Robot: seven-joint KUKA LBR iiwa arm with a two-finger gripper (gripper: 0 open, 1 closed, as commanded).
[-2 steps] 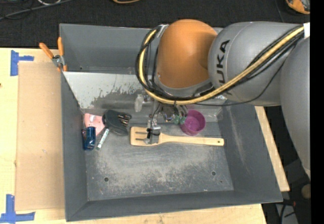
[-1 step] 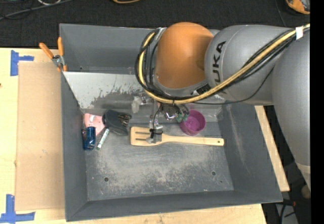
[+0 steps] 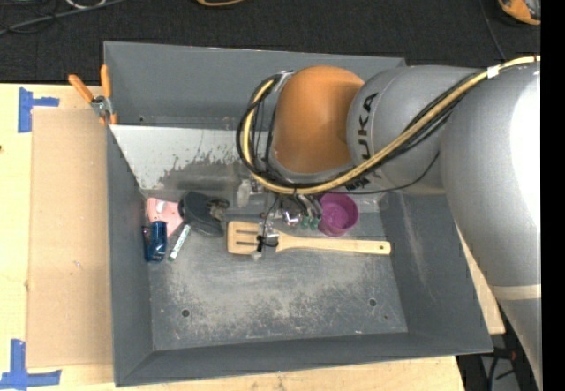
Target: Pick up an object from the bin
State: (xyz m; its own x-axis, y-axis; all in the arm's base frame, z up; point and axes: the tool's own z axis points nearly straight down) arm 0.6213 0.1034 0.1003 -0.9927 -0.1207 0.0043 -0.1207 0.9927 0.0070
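My gripper hangs under the arm's orange cover, low over the middle of the bin. It is right above the neck of a pale wooden slotted spatula, which lies flat with its head to the left and its handle pointing right. A small purple cup stands just right of the gripper, close to the spatula's handle. A black rounded object lies just left of the spatula's head.
At the bin's left side lie a pink piece, a dark blue cylinder and a thin whitish stick. The arm covers the bin's back right part. The front half of the floor is bare grey metal.
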